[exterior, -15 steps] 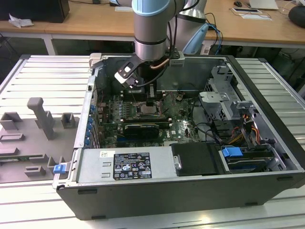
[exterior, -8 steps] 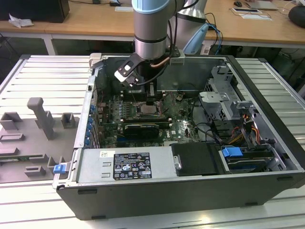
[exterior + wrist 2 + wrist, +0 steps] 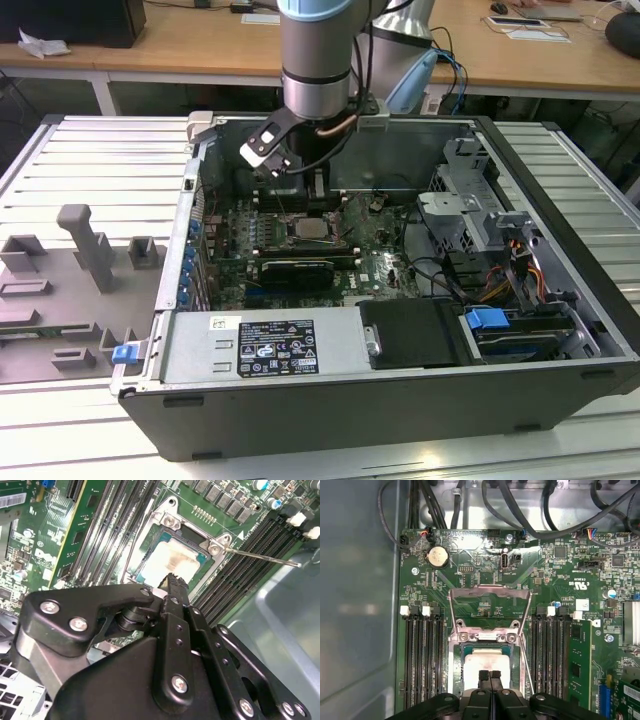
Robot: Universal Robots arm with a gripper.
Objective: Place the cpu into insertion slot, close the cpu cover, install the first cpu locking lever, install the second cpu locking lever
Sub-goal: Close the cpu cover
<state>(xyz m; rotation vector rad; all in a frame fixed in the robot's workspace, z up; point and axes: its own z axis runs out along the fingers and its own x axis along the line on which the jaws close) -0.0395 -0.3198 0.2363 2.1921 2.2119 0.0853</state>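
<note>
- On the exterior view's far left, a grey tray (image 3: 60, 300) of moulded blocks lies on the ribbed table (image 3: 100, 150), just beside the case (image 3: 400, 410).
- The case lies open. Its power supply (image 3: 260, 345) runs along the near wall, with a blue tab (image 3: 125, 352) at the corner.
- The arm (image 3: 315, 60) reaches down into the case over the green board (image 3: 230, 240).
- The gripper (image 3: 490, 675) hangs right over the slot (image 3: 485, 636). Its fingers (image 3: 484, 676) are pinched together with nothing between them, the tips just above the cpu (image 3: 485, 659).
- The cpu lies flat in the slot, pale top up, square to the rim. Whether the tips touch it I cannot tell.
- The cover (image 3: 490, 589) stands swung open at the slot's far side, with the board showing through its middle opening.
- In the second wrist view a lever (image 3: 260, 557), a thin rod, juts from a corner of the slot out over the memory slots (image 3: 240, 575).
- A coin cell (image 3: 438, 557) sits on the board beyond the cover.
- On the exterior view's right, a metal drive cage (image 3: 465, 210) stands with a blue clip (image 3: 487, 320) and loose cables (image 3: 520, 270) nearby.
</note>
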